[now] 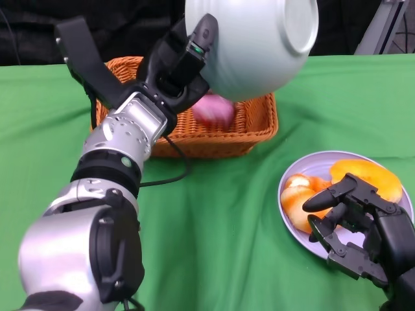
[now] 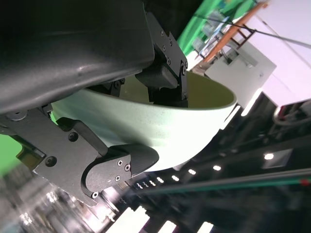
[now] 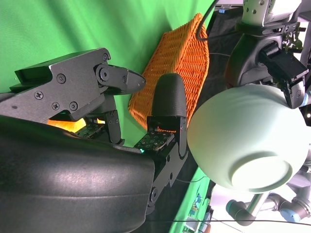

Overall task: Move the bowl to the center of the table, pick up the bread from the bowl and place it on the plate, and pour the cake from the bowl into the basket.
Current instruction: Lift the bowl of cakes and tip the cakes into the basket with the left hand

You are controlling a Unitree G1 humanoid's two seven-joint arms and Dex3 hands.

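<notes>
Bowl [image 1: 259, 45]: pale green, glazed and rigid by its look; you should treat it as smooth, slippery and breakable. It hangs above the basket, tipped well past level.
Bowl heading: foot ring faces up and toward the camera in the head view; the mouth faces down and away, toward the basket. It is round, so it has no long axis, only the mouth-to-foot line, now steeply tilted.
Hold point: the rim, one finger inside and others on the outer wall, as the left wrist view shows.
Left hand [image 1: 185, 61]: grips the bowl at its rim.
Right hand [image 1: 353, 223]: holds nothing, fingers loosely curved and apart, over the plate's near edge.
Cake [image 1: 213, 109]: pink, likely soft and light; it is dropping into the basket.
Basket [image 1: 256, 129]: woven, orange, on the table.
Plate [image 1: 305, 162]: carries the bread [image 1: 366, 178], likely light and soft.
Table [image 1: 214, 227]: green cloth.
</notes>
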